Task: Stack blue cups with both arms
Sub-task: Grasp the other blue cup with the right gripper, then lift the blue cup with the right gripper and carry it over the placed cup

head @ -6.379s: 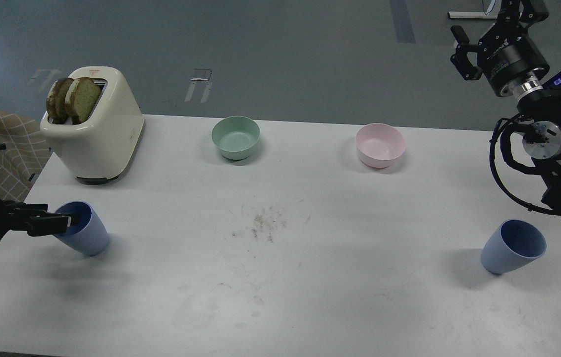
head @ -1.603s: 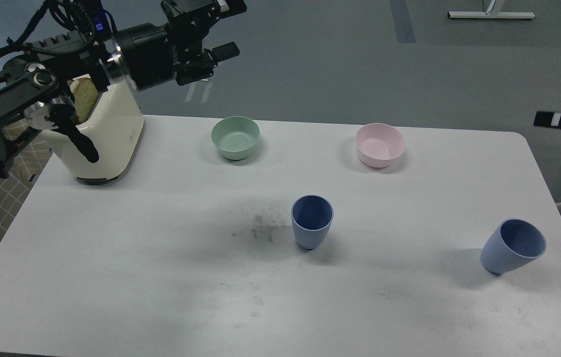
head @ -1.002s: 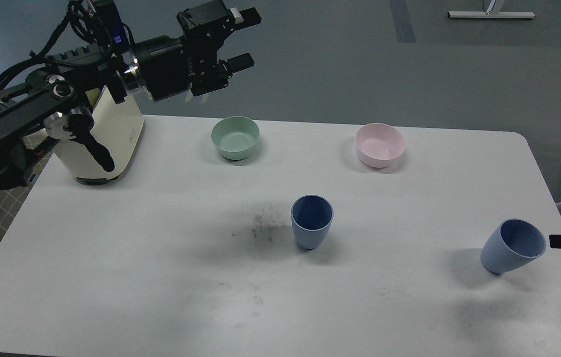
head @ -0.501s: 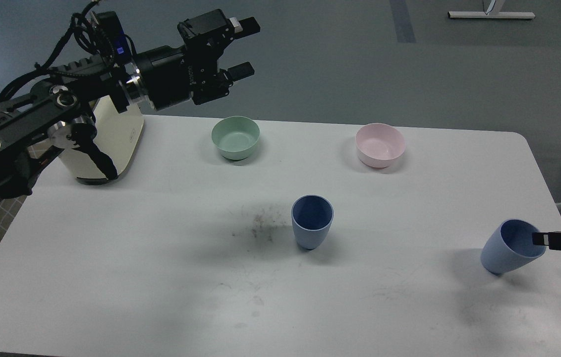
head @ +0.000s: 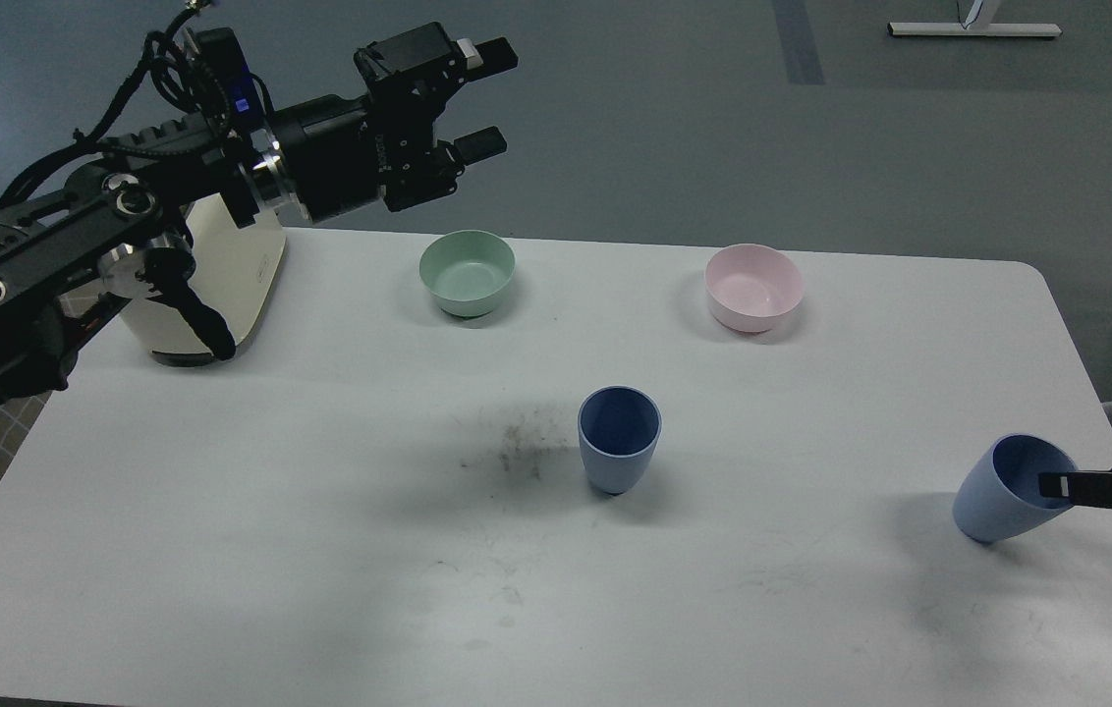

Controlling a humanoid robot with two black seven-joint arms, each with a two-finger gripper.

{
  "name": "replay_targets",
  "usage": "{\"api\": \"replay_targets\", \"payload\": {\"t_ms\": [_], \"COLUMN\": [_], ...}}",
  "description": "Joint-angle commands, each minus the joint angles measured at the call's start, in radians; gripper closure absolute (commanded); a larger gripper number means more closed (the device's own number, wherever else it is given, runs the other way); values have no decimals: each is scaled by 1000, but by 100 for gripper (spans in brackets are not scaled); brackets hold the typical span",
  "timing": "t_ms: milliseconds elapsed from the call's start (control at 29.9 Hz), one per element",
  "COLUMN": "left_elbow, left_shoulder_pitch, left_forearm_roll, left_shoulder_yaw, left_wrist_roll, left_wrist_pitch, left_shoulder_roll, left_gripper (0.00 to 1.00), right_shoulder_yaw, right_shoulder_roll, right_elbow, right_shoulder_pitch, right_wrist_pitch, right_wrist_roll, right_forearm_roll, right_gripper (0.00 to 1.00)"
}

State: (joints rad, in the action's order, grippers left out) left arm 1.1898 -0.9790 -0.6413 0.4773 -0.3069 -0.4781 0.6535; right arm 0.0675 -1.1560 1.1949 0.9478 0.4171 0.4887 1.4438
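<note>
One blue cup (head: 619, 439) stands upright in the middle of the white table (head: 320, 550), mouth up. The second blue cup (head: 1006, 496) stands near the right edge and looks tilted to the right. My right gripper (head: 1057, 484) comes in from the right edge, pointing steeply down. Its dark tip lies across this cup's mouth at the right rim; I see it edge-on, so its fingers cannot be told apart. My left gripper (head: 485, 100) is open and empty, held high beyond the table's back edge, above the green bowl and far from both cups.
A green bowl (head: 467, 272) and a pink bowl (head: 753, 287) stand at the back of the table. A cream toaster (head: 222, 285) stands at the back left, partly behind my left arm. A dirty smudge (head: 517, 454) lies left of the middle cup.
My right gripper has moved right, toward the front and far down; its tip now reaches further over the right cup's mouth. My left arm has moved up and toward the back of the table. One cup has moved from near the left edge to the middle of the table; the right cup stays in place.
</note>
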Motion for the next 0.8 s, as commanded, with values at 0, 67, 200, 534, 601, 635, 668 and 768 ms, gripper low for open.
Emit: {"api": "replay_targets", "payload": {"t_ms": [0,67,200,534,601,635,668,768], "left_elbow": [1,1,1,1,1,1,1,-2], "left_shoulder_pitch": [2,5,5,5,5,5,5,5], "left_forearm_roll": [2,0,0,0,0,0,-1,-1], "left_shoulder_yaw": [4,15,15,15,15,15,15,15], "left_wrist_roll": [-1,0,0,0,0,0,0,2], "left_wrist_pitch": [-2,-2,-2,-2,-1,1,1,3], "left_shoulder_roll": [2,2,0,0,0,0,0,3], "left_gripper": [3,3,3,3,3,3,3,3], "right_shoulder_yaw": [0,0,-2,-11,-11,-9,-8,-5], "right_shoulder_roll": [9,12,10,-65,-64,-51,-29,34], "right_elbow": [0,0,2,75,78,78,75,63], "right_shoulder_pitch": [-3,-3,0,184,231,279,320,403], "right_wrist_pitch": [0,0,3,72,72,72,72,72], "right_wrist_roll": [0,0,0,0,0,0,0,0], "right_forearm_roll": [0,0,-2,7,10,15,17,21], "right_gripper": [83,93,100,100,100,100,100,100]}}
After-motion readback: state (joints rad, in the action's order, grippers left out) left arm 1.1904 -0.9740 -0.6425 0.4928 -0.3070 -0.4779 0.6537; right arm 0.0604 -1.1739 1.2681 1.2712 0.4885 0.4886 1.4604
